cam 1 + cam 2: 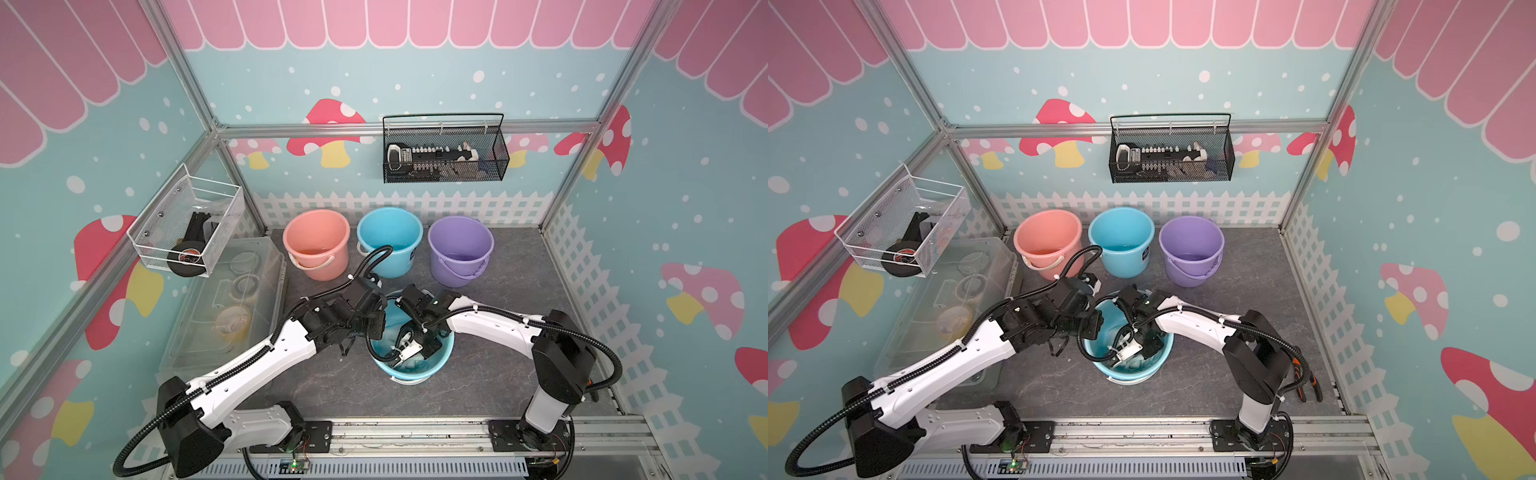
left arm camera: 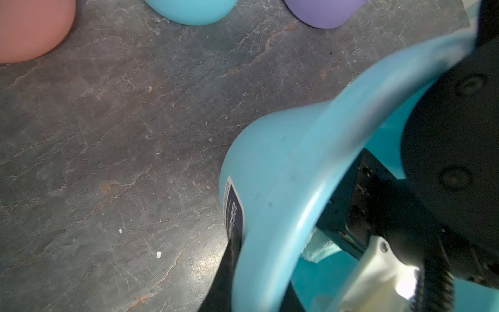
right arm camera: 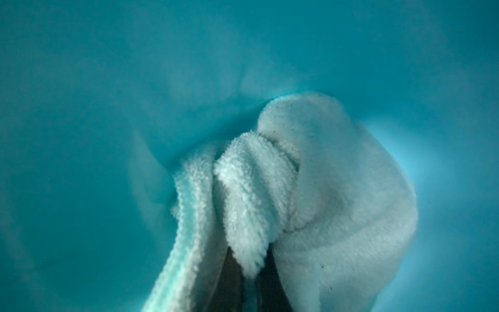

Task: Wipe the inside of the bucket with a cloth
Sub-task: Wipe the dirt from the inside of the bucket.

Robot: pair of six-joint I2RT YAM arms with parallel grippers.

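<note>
Your right pincer [image 3: 251,270] pinches a fold of the cloth [image 3: 337,189], low inside the bucket [image 1: 441,360]. Just beside it, your left pincer [image 2: 256,281] clamps that bucket's rim. Beyond both pincers, a pink bucket [image 1: 316,243], a blue bucket [image 1: 388,241] and a purple bucket [image 1: 459,249] stand on the table [image 1: 498,374].

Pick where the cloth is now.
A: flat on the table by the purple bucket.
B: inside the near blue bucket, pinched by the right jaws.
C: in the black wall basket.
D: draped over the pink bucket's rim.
B: the right wrist view shows the cloth bunched in the right jaws against the bucket, whose blue inner wall fills the picture.
</note>
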